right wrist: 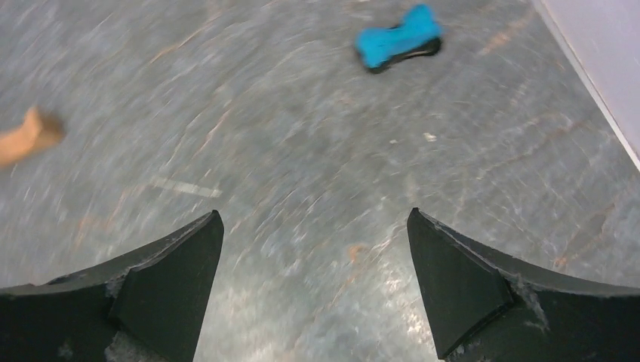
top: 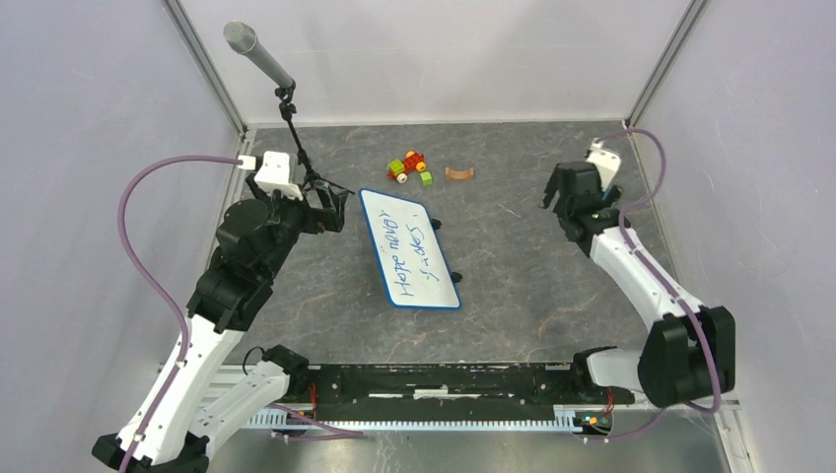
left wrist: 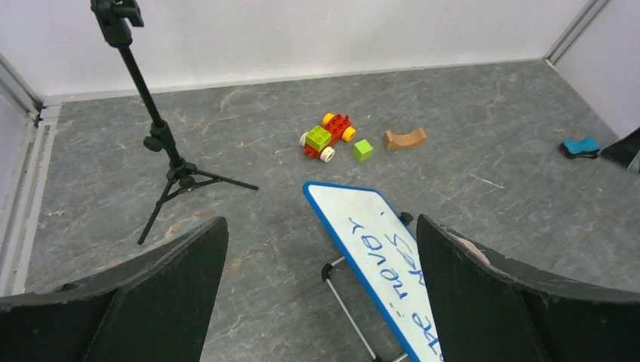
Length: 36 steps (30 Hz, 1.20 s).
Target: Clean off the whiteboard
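The whiteboard (top: pixel 409 249) lies near the middle of the tabletop, a little toward the left edge. Its long side runs from the far edge toward the near edge, and blue handwriting covers its face. In the left wrist view a thin metal leg with black ends shows under its left side.

The left hand (left wrist: pixel 320 219) is released, fingers spread wide and grasping nothing. It hangs just beside the board's far left corner, on the side toward the left edge, without touching it. From its own camera, the board's far end sits ahead, between the two fingers and closer to the right finger (left wrist: pixel 483 294).

The right hand (right wrist: pixel 314 213) is also released, with its fingers wide apart and nothing between them. It is near the right edge, toward the far right corner and well apart from the whiteboard. Its view is blurred. A small blue object (right wrist: pixel 398 38) lies ahead of it by the right edge.

Beyond the board's far end sit a toy car of bricks (top: pixel 407 165), a loose green brick (top: pixel 426 178) and a wooden arch (top: pixel 458 173). A microphone stand (top: pixel 296 128) rises near the far left corner.
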Each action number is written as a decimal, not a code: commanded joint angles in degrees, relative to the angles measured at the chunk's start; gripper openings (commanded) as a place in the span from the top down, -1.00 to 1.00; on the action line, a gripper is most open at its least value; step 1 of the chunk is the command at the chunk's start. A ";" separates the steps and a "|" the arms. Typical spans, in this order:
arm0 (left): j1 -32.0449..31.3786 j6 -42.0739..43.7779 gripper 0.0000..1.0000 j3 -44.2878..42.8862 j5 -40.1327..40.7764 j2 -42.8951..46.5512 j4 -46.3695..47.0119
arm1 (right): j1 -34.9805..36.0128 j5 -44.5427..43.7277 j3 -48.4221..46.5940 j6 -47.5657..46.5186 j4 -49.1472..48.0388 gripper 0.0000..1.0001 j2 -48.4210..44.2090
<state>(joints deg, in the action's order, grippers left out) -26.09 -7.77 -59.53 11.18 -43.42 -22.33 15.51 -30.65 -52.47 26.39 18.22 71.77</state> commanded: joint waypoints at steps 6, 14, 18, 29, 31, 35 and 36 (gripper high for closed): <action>0.96 2.48 -0.99 5.57 -1.88 1.52 4.21 | -15.15 -0.16 -18.65 26.33 12.67 -0.96 18.75; 1.39 0.66 -0.99 7.20 -5.00 2.60 4.44 | -20.39 0.34 -32.95 30.19 17.53 -0.95 34.69; 1.39 0.06 -0.99 7.32 -5.46 2.42 4.75 | -21.64 0.58 -34.99 34.94 18.26 -0.88 38.22; 1.38 -0.05 -0.99 7.50 -4.53 2.00 4.72 | -22.25 -1.07 -37.93 40.61 17.64 -0.65 44.81; 1.38 -0.05 -0.99 7.49 -4.54 1.85 4.67 | -22.27 -1.51 -38.59 40.82 17.51 -0.63 46.13; 1.38 -0.05 -0.99 7.48 -4.37 1.58 4.62 | -22.43 -1.45 -40.56 40.41 17.80 -0.47 49.04; 1.39 -0.10 -0.99 7.49 -4.33 1.35 4.62 | -22.46 -1.45 -40.75 40.38 17.64 -0.44 49.69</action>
<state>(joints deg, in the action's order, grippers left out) -25.08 -6.92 -52.10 6.90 -41.74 -19.97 -6.50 -30.26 -90.13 65.32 35.70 119.22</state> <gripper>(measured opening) 0.994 0.745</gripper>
